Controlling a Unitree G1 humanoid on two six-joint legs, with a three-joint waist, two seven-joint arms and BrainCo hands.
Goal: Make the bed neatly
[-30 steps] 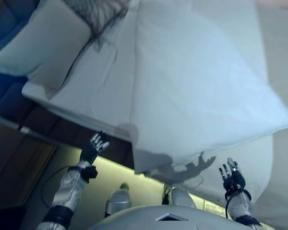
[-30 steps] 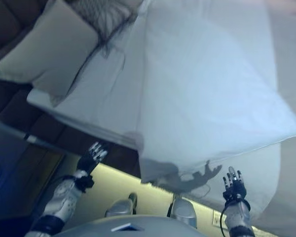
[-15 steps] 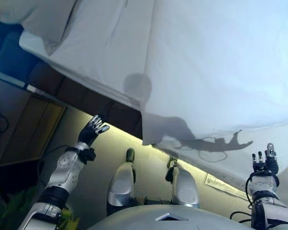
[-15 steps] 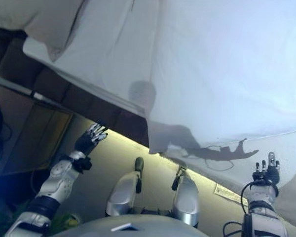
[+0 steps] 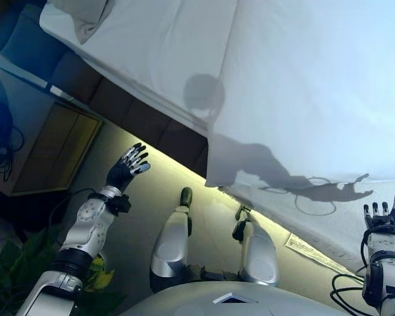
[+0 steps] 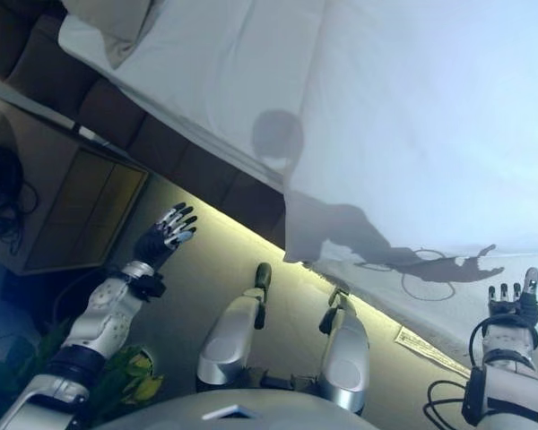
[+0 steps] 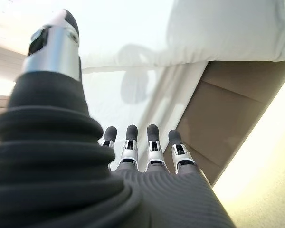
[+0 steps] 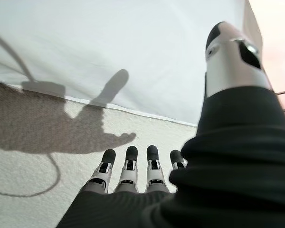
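Observation:
A white duvet [image 5: 316, 85] covers the bed, its lower edge and corner [image 5: 214, 178] hanging over the side. A flat white sheet [image 5: 151, 59] lies on the mattress to its left. A pillow corner [image 5: 85, 16] shows at the top left. The brown bed frame [image 5: 138, 122] runs along below the sheet. My left hand [image 5: 125, 170] is open and empty, raised over the floor beside the frame. My right hand [image 5: 382, 220] is open and empty, held up just below the duvet's hanging edge. Both wrist views show straight fingers [image 7: 152, 142] [image 8: 128, 166] holding nothing.
A wooden bedside cabinet [image 5: 46, 141] stands at the left by the bed's head. A green plant [image 5: 13, 263] shows at the lower left. A lit strip [image 5: 171, 164] runs along the floor under the bed frame. A white cover [image 8: 61, 156] hangs below the duvet.
The camera has tilted down toward the floor, so the bed has shifted up in the picture. Both hands stay open and empty, a little apart from the bedding.

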